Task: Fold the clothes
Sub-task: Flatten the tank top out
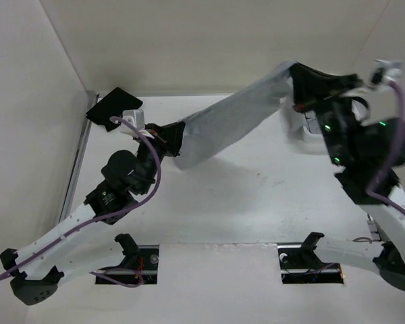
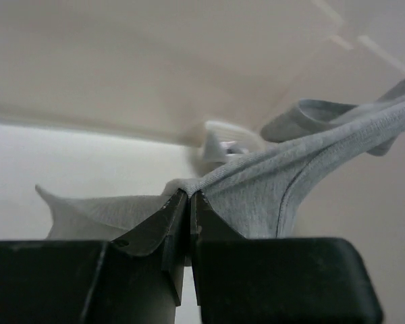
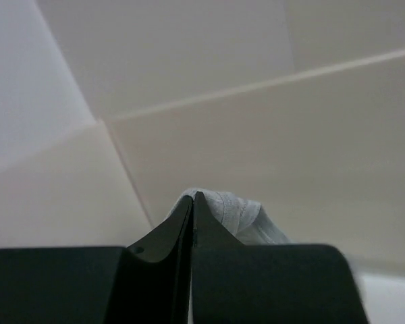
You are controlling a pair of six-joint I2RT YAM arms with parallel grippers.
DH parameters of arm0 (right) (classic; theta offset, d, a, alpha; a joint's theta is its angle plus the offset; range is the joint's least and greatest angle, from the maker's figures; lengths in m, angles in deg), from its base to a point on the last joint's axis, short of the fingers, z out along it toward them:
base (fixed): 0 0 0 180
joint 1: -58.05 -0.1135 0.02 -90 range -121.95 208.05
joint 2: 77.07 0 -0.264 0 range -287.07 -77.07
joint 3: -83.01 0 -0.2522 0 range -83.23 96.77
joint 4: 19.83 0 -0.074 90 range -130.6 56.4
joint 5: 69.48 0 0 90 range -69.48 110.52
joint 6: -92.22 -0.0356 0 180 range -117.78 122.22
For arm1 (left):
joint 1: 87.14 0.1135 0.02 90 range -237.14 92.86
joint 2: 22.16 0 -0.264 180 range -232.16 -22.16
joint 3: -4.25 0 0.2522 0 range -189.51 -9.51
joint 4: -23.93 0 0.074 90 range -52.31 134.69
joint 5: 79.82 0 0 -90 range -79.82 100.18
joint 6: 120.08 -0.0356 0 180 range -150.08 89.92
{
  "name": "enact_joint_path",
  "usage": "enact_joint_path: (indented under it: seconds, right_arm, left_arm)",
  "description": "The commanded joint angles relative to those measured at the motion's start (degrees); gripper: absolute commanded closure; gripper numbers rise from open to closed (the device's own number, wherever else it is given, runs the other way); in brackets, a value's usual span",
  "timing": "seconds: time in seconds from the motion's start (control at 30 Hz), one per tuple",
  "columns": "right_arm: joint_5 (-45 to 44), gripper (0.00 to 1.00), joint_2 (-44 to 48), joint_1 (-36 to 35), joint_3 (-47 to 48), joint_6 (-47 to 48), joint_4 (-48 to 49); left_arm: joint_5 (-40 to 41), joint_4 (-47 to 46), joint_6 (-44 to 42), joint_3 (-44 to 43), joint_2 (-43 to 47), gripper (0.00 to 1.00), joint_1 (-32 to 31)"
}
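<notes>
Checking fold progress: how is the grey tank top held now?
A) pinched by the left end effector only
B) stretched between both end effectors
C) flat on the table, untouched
B: the grey tank top spans between the left end effector and right end effector, both shut on it.

Left gripper (image 2: 190, 196) fingers (image 2: 172, 216) pinch the grey tank top (image 2: 270, 189) hem.

Black garment (image 1: 111, 108) lies far left, pale laundry pile (image 1: 305, 129) far right.
</notes>
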Motion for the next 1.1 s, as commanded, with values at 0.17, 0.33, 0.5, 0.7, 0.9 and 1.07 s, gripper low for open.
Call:
enact_joint_path:
  seconds: [0.17, 0.33, 0.5, 0.7, 0.9, 1.07]
  right_arm:
    - [-17.9, 1.00, 8.5, -19.9, 4.0, 20.9, 8.0]
    - [-21.9, 1.00, 5.8, -25.9, 7.6, 30.8, 12.3]
    - [-19.2, 1.00, 2.4, -16.6, 6.3, 27.9, 11.8]
    - [-1.7, 0.99, -6.2, 4.2, 1.7, 9.9, 7.0]
    - [12.8, 0.99, -35.6, 20.2, 18.5, -3.7, -1.9]
    - [11.3, 0.71, -58.3, 24.5, 46.2, -6.8, -11.7]
  left_arm:
    - [11.0, -6.1, -14.3, -10.8, 1.8, 0.97, -18.3]
    - [21.8, -15.8, -26.1, -10.0, 1.1, 0.97, -30.2]
    - [30.4, -28.5, -38.1, -5.7, 0.0, 0.97, -35.5]
    - [33.1, -36.7, -39.7, 3.7, -5.3, 0.95, -26.5]
    - [27.9, -29.1, -22.8, 9.5, -11.7, 0.94, -14.3]
    - [13.8, -15.8, -2.7, 7.7, -19.8, 0.93, 1.6]
